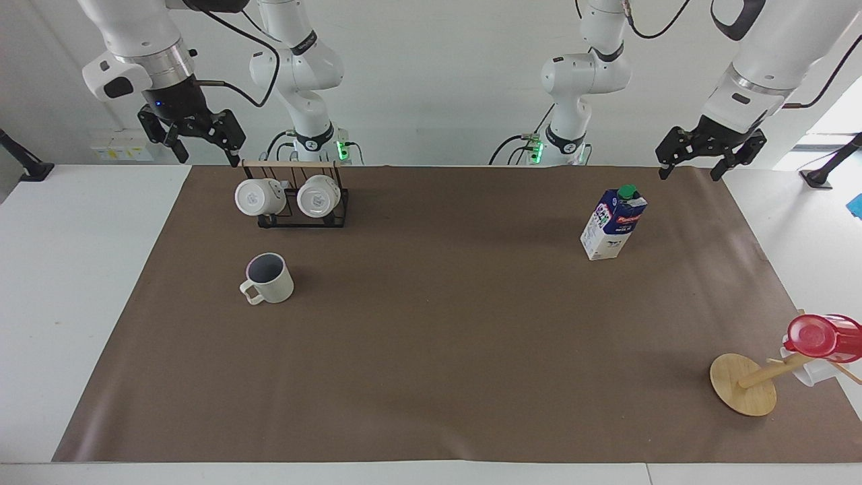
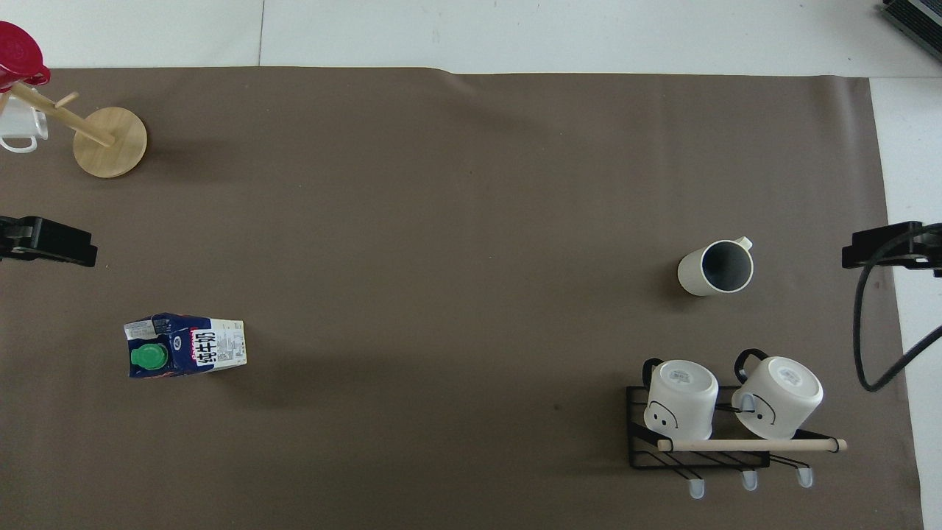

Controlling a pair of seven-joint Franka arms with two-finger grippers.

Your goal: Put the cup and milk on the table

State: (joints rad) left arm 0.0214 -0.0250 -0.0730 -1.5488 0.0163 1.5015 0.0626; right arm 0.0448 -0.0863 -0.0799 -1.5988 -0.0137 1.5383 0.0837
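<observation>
The cream speckled cup [image 1: 269,278] stands upright on the brown mat [image 1: 438,350] of the white table [image 1: 67,283], toward the right arm's end; it also shows in the overhead view [image 2: 715,268]. The blue-and-white milk carton [image 1: 613,222] stands upright on the mat toward the left arm's end, its green cap visible in the overhead view [image 2: 184,355]. My right gripper [image 1: 205,156] hangs open and empty in the air beside the mug rack, its tip in the overhead view [image 2: 883,249]. My left gripper [image 1: 688,174] hangs open and empty above the mat's edge, apart from the carton, and shows in the overhead view [image 2: 51,246].
A black wire rack [image 1: 300,212] with two smiley-faced white mugs stands nearer to the robots than the cup; it also shows in the overhead view [image 2: 699,456]. A bamboo mug tree [image 1: 743,384] carrying a red mug and a white mug stands at the left arm's end.
</observation>
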